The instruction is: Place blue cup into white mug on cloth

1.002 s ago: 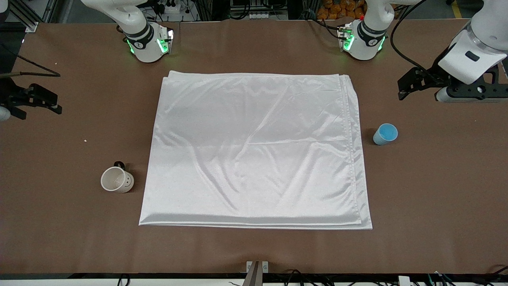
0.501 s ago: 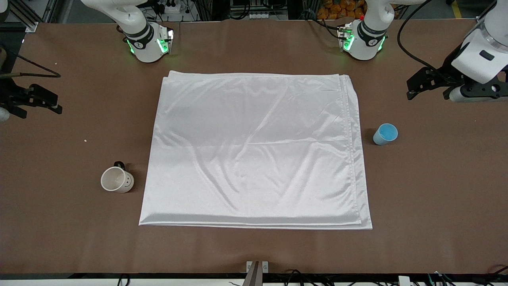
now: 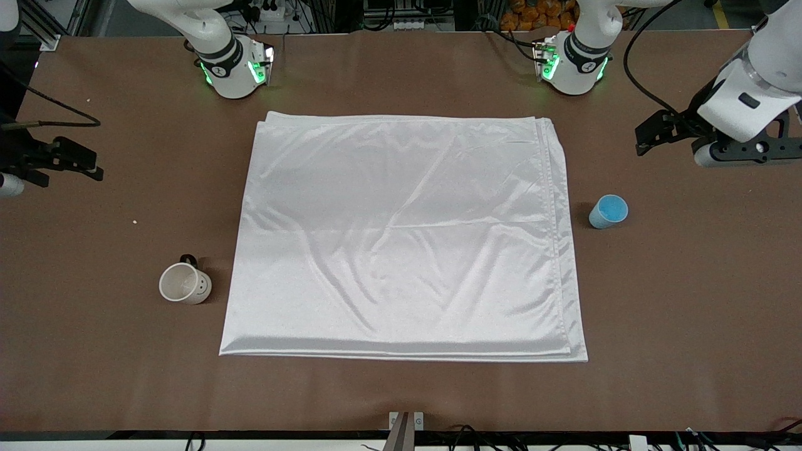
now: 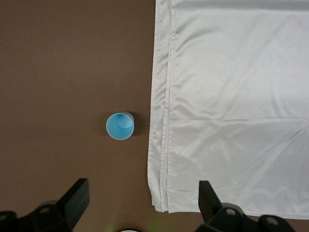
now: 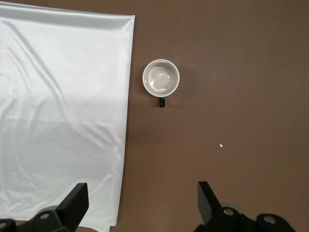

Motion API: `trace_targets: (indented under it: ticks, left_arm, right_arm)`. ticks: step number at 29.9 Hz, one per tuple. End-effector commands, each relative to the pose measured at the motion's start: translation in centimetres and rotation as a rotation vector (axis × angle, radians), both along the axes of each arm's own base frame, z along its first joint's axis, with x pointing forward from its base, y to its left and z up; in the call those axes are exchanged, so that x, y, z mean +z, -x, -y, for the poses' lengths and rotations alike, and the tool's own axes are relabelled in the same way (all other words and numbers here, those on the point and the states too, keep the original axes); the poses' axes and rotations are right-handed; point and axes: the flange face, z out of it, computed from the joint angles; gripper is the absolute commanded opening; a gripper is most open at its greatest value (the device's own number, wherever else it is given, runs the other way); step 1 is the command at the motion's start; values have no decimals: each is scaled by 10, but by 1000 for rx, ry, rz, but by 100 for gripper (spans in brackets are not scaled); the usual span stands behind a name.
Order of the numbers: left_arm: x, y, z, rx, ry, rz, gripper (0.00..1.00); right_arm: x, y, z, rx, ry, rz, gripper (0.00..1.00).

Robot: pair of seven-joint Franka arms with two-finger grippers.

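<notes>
The blue cup (image 3: 608, 211) stands upright on the brown table beside the cloth's edge toward the left arm's end; it also shows in the left wrist view (image 4: 120, 126). The white mug (image 3: 185, 283) with its black handle and smiley face stands on the table beside the cloth toward the right arm's end, and shows in the right wrist view (image 5: 161, 77). The cloth (image 3: 401, 238) lies flat mid-table. My left gripper (image 3: 645, 134) is open and empty, high over bare table (image 4: 143, 191) near the cup. My right gripper (image 3: 81, 166) is open and empty over bare table (image 5: 142, 193).
The arm bases (image 3: 235, 69) (image 3: 573, 66) stand along the table's edge farthest from the front camera. A white crumb (image 3: 134, 221) lies on the table between the right gripper and the mug. A metal bracket (image 3: 405, 421) sits at the nearest edge.
The left gripper swung slightly toward its end of the table and back. The right gripper drifted a little toward the cloth. Cup, mug and cloth have not moved.
</notes>
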Motion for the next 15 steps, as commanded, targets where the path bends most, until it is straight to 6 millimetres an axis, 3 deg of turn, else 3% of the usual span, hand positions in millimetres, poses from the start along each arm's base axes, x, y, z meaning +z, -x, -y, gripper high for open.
trace_targets:
  ticks: [1,7,15]
  left_arm:
    - [-33,2,-2,-23,-22,-5,100]
    - [-72,5,-6,-19,-20,4,100]
    - [-116,11,-25,12,-23,-18,100]
  right_arm:
    - [-22,-1,3,-23,-4,-2,100]
    - [-55,-5,6,-29,-1,0,100]
    - [-121,-4,12,-46,3,22,100]
